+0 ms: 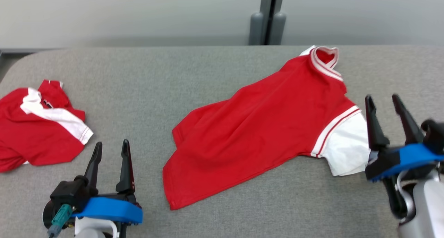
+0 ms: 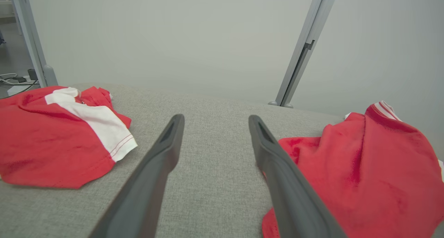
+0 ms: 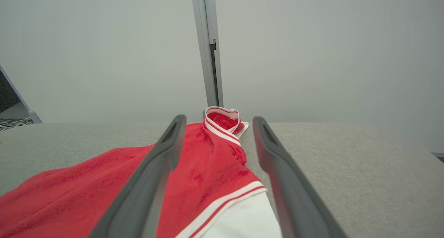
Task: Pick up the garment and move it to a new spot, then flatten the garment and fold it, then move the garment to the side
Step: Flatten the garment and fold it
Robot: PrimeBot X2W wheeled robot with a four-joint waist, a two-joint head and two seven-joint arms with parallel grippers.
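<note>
The garment (image 1: 263, 127) is a red shirt with white sleeves and a striped collar, lying spread diagonally on the grey table (image 1: 173, 75), collar toward the far right. My right gripper (image 1: 383, 101) stands open just right of its white sleeve, nothing between the fingers. In the right wrist view the garment (image 3: 208, 175) lies below and between the open gripper (image 3: 215, 120). My left gripper (image 1: 111, 146) is open at the lower left, apart from the cloth. The left wrist view has the garment (image 2: 364, 175) to the right of the open gripper (image 2: 215, 118).
A second red and white shirt (image 1: 34, 127) lies crumpled at the table's left edge, also in the left wrist view (image 2: 55, 137). A grey post (image 1: 269, 19) stands behind the table's far edge against a pale wall. Cables (image 2: 14, 80) lie on the floor at far left.
</note>
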